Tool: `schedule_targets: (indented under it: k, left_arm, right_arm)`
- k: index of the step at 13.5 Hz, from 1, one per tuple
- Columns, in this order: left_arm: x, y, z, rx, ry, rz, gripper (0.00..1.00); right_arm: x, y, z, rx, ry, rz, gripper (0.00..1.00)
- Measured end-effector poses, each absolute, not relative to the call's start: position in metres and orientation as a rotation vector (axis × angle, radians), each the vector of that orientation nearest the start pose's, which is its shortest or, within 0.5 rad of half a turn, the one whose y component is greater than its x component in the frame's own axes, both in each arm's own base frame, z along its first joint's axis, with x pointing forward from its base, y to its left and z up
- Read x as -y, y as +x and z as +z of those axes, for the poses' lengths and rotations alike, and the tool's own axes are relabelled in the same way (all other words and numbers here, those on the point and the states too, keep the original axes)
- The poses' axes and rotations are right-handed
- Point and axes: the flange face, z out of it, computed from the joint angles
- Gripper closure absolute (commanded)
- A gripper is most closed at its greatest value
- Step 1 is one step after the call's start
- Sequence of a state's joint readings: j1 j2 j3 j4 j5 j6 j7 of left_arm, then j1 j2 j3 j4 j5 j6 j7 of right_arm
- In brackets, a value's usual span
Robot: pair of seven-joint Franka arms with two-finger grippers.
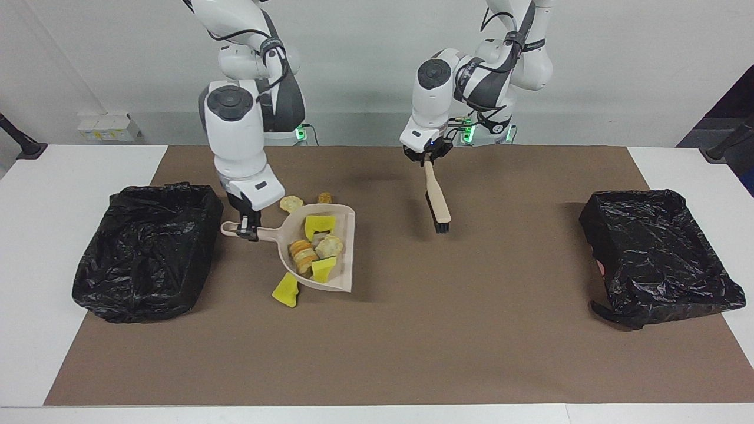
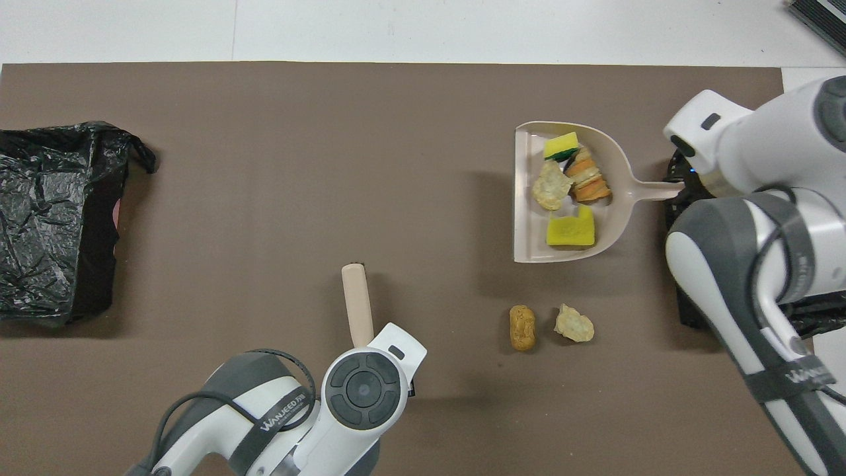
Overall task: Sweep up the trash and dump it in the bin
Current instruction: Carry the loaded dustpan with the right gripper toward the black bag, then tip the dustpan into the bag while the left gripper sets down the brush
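A: While the right tool [image 1: 247, 228] clamps the dustpan [image 1: 344, 250] handle, where's the trash [image 1: 312, 250]?
B: Four pieces in the pan, one yellow chunk [image 1: 285, 292] under its edge, two lumps [image 2: 548, 325] on the counter [image 1: 412, 341] nearer the robots.
A: Left tool [image 1: 428, 158]?
B: Holding the brush [image 1: 437, 203] up over the mat.

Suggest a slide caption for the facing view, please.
Right gripper holds the loaded dustpan beside a bin; left gripper holds the brush.
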State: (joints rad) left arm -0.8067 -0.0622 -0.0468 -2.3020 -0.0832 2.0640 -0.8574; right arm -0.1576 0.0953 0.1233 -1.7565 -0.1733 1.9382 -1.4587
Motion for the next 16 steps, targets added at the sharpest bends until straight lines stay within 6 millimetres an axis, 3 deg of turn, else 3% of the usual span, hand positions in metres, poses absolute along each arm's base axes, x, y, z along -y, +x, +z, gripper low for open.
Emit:
schedule_targets:
  k: [3, 5, 6, 7, 8, 9, 11, 16]
  left_arm:
    - [0.366, 0.296, 0.339, 0.038, -3.019, 0.271, 1.00]
    - [0.367, 0.292, 0.336, 0.027, -3.016, 0.274, 0.98]
    - [0.367, 0.292, 0.336, 0.028, -3.020, 0.273, 0.78]
    - [0.367, 0.292, 0.337, 0.036, -3.025, 0.278, 0.72]
    - [0.368, 0.292, 0.337, 0.044, -3.029, 0.284, 0.43]
    - [0.367, 0.292, 0.337, 0.052, -3.031, 0.284, 0.25]
    - [0.366, 0.294, 0.337, 0.068, -3.031, 0.284, 0.00]
    - [0.356, 0.310, 0.341, 0.130, -3.042, 0.279, 0.00]
  right_arm:
    - [0.129, 0.581, 0.528, 2.194, -2.460, 0.052, 1.00]
    - [0.186, 0.566, 0.529, 2.182, -2.469, 0.061, 1.00]
    - [0.211, 0.558, 0.530, 2.177, -2.481, 0.064, 1.00]
    - [0.232, 0.552, 0.532, 2.180, -2.499, 0.064, 1.00]
    - [0.250, 0.546, 0.535, 2.186, -2.528, 0.070, 1.00]
    - [0.263, 0.542, 0.538, 2.192, -2.561, 0.090, 1.00]
    - [0.278, 0.538, 0.543, 2.226, -2.607, 0.180, 1.00]
    - [0.284, 0.537, 0.548, 2.227, -2.730, 0.483, 1.00]
